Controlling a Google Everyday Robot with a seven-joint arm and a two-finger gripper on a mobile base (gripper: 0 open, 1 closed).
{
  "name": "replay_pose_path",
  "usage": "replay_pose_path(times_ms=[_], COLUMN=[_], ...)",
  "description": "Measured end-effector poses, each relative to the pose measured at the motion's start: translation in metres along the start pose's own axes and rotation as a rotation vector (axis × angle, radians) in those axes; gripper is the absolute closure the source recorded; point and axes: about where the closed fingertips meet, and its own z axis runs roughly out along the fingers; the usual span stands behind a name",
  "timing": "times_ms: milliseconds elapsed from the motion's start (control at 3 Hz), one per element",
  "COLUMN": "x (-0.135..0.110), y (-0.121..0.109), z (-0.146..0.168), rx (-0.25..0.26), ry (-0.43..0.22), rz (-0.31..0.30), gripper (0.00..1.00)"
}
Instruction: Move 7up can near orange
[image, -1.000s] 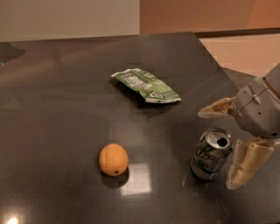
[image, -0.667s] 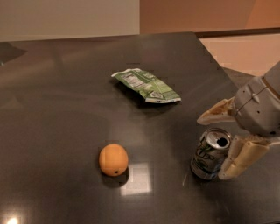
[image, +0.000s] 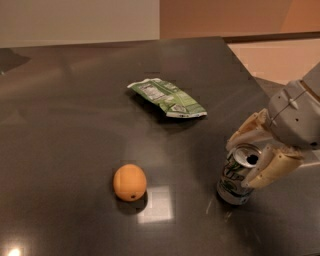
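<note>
The 7up can (image: 231, 181) stands upright on the dark table (image: 75, 100) at the right, silver with green and dark lettering and an opened shiny top. My gripper (image: 241, 165) reaches in from the right edge. Its two beige fingers (image: 272, 169) sit against the can's far side and near right side, closed around its upper part. The can's base rests on the table. The orange (image: 129, 182) sits to the left of the can, roughly a can's height and a half away, with a tiny dark spot facing front.
A flat green-and-white snack packet (image: 167, 97) lies behind and between the orange and the can. The table's right edge (image: 250, 75) runs diagonally close behind the gripper, with a light floor beyond it. A bright light reflection (image: 156, 204) lies beside the orange.
The gripper's near finger has swung in from beside the can to press against its right side. The far finger has closed in too. The can and orange have not moved.
</note>
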Motion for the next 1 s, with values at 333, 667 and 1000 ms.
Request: replay_pose_path(times_ms=[333, 667, 1000], x=[-0.024, -0.056, -0.086], y=[-0.002, -0.004, -0.006], z=[-0.004, 0.003, 0.018], rx=[-0.01, -0.02, -0.029], ry=[-0.028, -0.048, -0.042], rz=[-0.021, -0.047, -0.069], gripper=[0.96, 1.0, 1.0])
